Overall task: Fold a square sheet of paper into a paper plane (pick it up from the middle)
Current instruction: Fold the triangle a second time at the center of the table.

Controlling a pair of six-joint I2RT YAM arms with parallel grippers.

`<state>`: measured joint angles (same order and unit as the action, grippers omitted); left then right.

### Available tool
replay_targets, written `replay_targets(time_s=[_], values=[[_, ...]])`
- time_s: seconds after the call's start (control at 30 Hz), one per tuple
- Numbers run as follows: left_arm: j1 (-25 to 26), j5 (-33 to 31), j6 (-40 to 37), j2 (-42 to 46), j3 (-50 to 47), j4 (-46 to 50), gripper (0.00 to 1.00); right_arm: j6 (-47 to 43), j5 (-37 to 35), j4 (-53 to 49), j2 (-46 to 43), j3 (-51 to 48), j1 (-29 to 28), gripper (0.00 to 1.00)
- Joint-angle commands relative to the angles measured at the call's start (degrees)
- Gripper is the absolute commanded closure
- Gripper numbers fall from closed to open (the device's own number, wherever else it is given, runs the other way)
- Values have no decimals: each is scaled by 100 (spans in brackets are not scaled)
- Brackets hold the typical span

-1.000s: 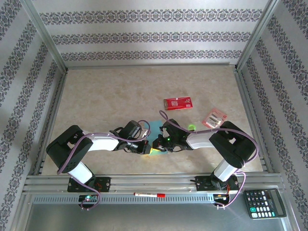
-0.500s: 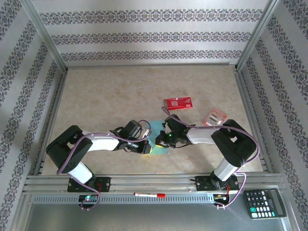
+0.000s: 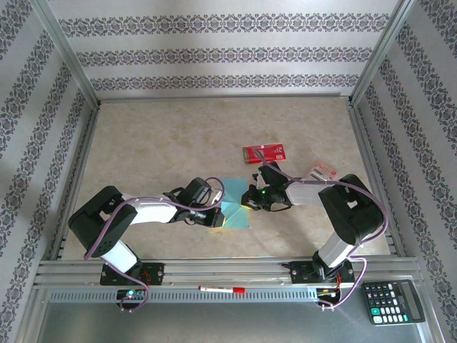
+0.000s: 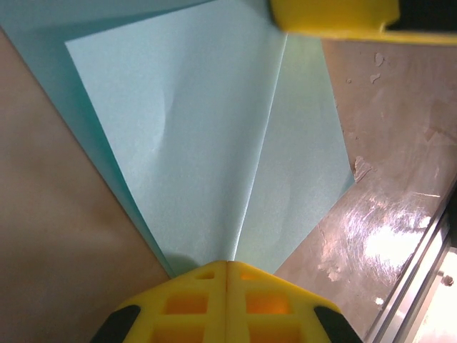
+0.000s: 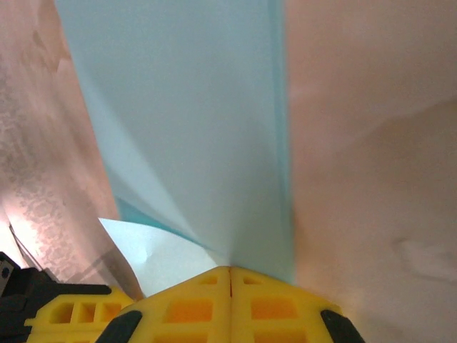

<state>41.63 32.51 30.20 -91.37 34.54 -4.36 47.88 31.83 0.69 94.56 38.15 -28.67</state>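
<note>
Okay, my left hand pinches the square sheet of paper, crease straight ahead. My right hand slides along the crease, shut.

Pale wallpaper wraps three sides, white with dark floral bands running along it. Silver metal posts rise at the back corners. The worktop is beige and marbled, evenly lit from above. Down low in the left wrist view its surface turns glossy, with a bright white glare sitting just beside the metal rail at its edge.
</note>
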Motion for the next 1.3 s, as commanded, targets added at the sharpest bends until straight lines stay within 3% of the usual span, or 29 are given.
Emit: replay_targets(time_s=[0.0,0.23,0.37,0.57,0.73,0.83,1.03,1.27], values=[[40,-310,-143,-90,-92,1033,100,-312,-581,-370,46,78,359,100],[39,-298,-119,-148,-38,999,100,-39,-230,89,-456,-62,-50,100],[39,-288,-119,-190,-3,988,100,95,-212,311,-249,-4,-402,100],[39,-171,-33,-72,166,963,100,42,-178,533,245,-18,-367,100],[47,291,474,260,296,252,85,26,-221,567,319,-188,-324,100],[43,471,771,284,331,-204,83,42,-230,599,327,-287,-323,100],[39,531,918,-216,655,-540,100,63,-256,650,290,-378,-305,100],[1,433,797,-890,910,-488,100,63,-284,669,291,-438,-297,100]])
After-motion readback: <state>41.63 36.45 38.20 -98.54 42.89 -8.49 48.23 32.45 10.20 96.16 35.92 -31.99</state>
